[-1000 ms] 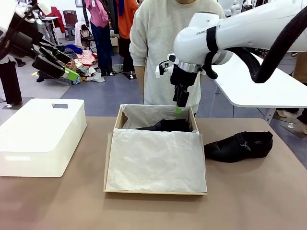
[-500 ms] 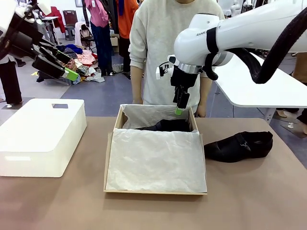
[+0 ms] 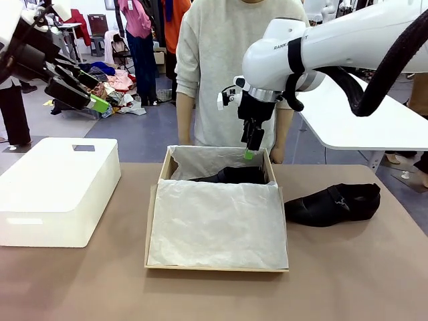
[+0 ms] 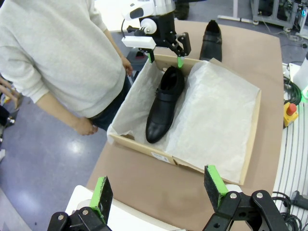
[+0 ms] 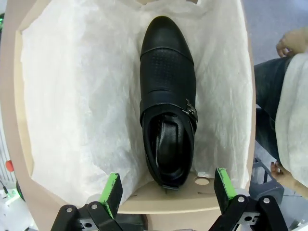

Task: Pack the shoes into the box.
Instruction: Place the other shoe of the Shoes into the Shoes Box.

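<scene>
Little is seen to have changed over the last sec: the right claw (image 3: 250, 150) is kept just above the far end of the box (image 3: 217, 269), spread wide & empty. Shoe 1 (image 5: 166, 96) is thus judged already packed, laid along the far wall on tissue paper (image 3: 214, 224). Shoe 2 (image 3: 332, 204) is left on the bench (image 3: 80, 281), near the box's right side; approx. half the job is judged done. The left claw (image 4: 159, 185) is held spread, empty, well apart from the box. Shoes: smooth black leather w/ slight sheen, perforated panel, metal buckle. Paper: thin, white, crinkled. Box: stiff brown cardboard, rectangular.

One shoe (image 4: 163, 103) in the box (image 4: 134, 143), second shoe (image 4: 211, 41) outside.
</scene>
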Tool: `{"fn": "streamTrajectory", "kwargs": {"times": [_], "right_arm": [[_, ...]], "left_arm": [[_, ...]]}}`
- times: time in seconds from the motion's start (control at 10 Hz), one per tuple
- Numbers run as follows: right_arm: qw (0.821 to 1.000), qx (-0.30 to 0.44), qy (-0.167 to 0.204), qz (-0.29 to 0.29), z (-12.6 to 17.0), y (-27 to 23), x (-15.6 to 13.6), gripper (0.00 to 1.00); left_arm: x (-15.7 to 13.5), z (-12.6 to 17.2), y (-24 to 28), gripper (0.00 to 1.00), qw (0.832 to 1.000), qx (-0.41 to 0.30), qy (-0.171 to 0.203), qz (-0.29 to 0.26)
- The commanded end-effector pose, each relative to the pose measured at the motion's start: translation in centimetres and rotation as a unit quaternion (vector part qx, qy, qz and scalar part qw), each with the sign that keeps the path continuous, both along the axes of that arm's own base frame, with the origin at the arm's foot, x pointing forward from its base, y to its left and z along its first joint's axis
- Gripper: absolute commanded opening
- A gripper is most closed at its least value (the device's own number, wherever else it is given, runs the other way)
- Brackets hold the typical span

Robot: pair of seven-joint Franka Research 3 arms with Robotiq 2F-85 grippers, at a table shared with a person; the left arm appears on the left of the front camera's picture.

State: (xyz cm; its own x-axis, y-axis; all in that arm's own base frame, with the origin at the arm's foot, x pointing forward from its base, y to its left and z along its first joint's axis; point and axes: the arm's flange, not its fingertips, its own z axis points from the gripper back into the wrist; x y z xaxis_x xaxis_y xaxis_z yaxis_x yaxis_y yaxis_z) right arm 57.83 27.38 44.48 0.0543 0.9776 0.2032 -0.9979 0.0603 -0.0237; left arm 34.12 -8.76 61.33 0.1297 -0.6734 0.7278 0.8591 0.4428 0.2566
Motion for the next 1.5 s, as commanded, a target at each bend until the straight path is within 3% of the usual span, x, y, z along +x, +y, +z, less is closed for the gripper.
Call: {"fn": "streamTrajectory", "kwargs": {"times": [0.0, 0.2, 0.6, 1.0, 1.4], "right_arm": [[1.000, -0.008, -0.026, -0.001, 3.2, -2.2, -0.8, 1.00], [0.999, -0.021, -0.042, -0.010, 6.1, -5.5, -2.0, 1.00], [0.997, -0.046, -0.048, -0.038, 7.6, -14.2, -3.4, 1.00], [0.995, -0.057, -0.051, -0.066, 6.7, -21.7, -5.8, 1.00], [0.995, -0.070, -0.039, -0.058, 3.9, -25.3, -6.2, 1.00]], "left_arm": [[0.1, -0.2, 0.2, 1.00, 1.000, -0.004, -0.001, -0.011], [0.1, -0.2, 0.2, 1.00, 1.000, -0.004, -0.001, -0.011], [0.1, -0.2, 0.2, 1.00, 1.000, -0.004, -0.001, -0.011], [0.1, -0.2, 0.2, 1.00, 1.000, -0.004, -0.001, -0.011], [0.1, -0.2, 0.2, 1.00, 1.000, -0.004, -0.001, -0.011]]}}
